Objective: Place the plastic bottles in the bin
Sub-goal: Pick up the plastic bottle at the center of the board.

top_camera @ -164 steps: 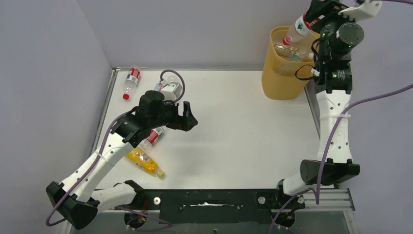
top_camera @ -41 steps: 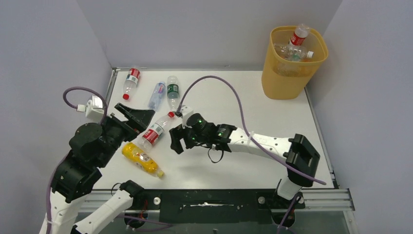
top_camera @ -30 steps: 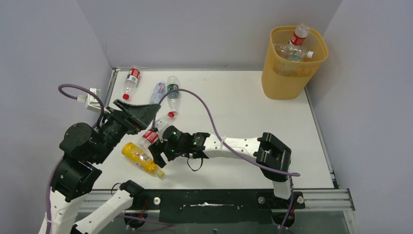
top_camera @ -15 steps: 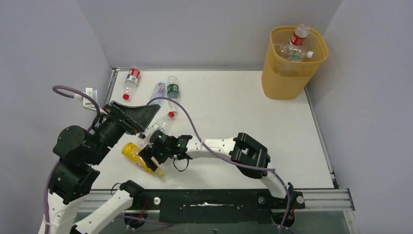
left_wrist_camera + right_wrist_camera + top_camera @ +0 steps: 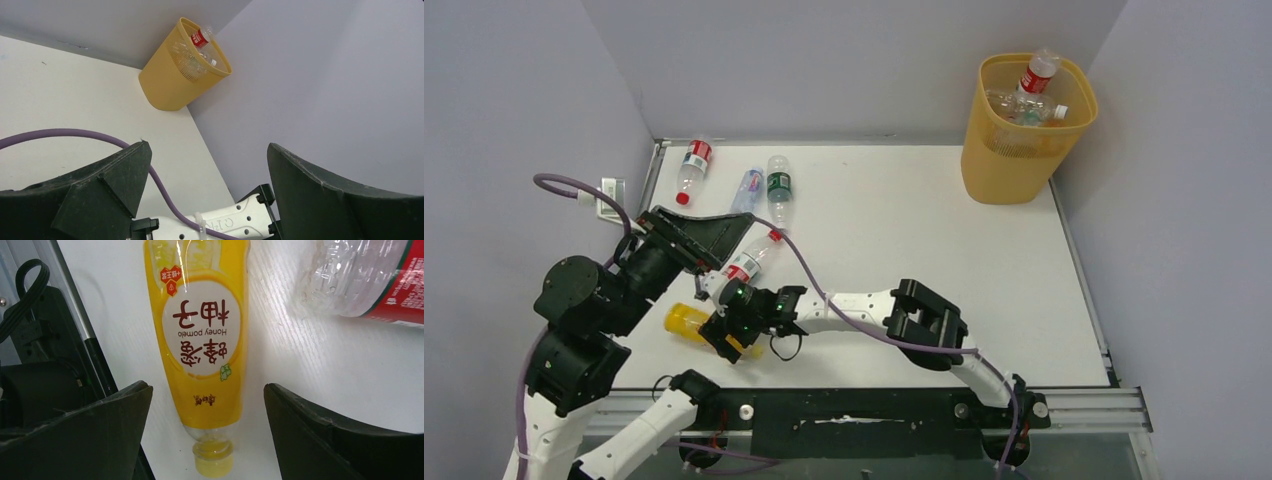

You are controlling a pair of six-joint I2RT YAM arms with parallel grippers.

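Yellow bottle (image 5: 205,340), label "Honey pomelo" plus Chinese characters, lying between spread right pincer (image 5: 207,390) fingers. Clear red-label bottle (image 5: 370,280) just beyond one finger. Left pincer (image 5: 210,155) spread, empty.

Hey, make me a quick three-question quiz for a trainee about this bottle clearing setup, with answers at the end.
1. True or false: the right gripper is shut on the yellow bottle.
2. How many bottles lie on the table outside the bin?
3. The topmost bottle in the bin has a label that is: A green, B red, C blue.
Key: 1 false, its open jaws straddle it; 2 five; 3 B.
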